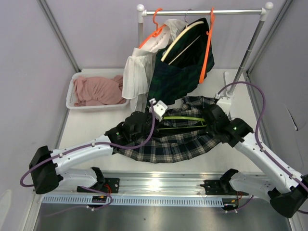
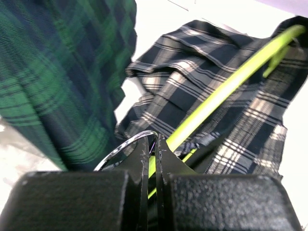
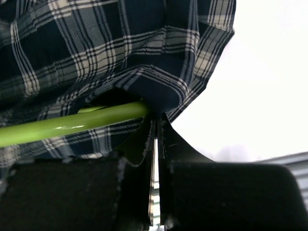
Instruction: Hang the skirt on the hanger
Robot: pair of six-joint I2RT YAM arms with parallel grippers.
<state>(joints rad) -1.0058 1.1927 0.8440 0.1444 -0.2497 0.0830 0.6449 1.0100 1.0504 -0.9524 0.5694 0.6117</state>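
Skirt (image 1: 168,144) flat on table (image 1: 86,130), centre; hanger (image 1: 182,118) across its rear part. Left gripper (image 2: 153,144) at hanger's middle, right gripper (image 3: 156,125) at skirt's right edge. Basket (image 1: 72,89) rear-left. Rack (image 1: 202,12) behind.

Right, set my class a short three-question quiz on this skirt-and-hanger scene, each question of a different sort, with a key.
1. True or false: the green hanger hangs from the rail.
2. What lies in the white basket? A) a pink garment B) a pair of shoes C) nothing
3. Which gripper is shut right beside the hanger's metal hook?

Key
1. False: it lies with the plaid skirt on the table.
2. A
3. The left gripper, closed on the hanger's bar.
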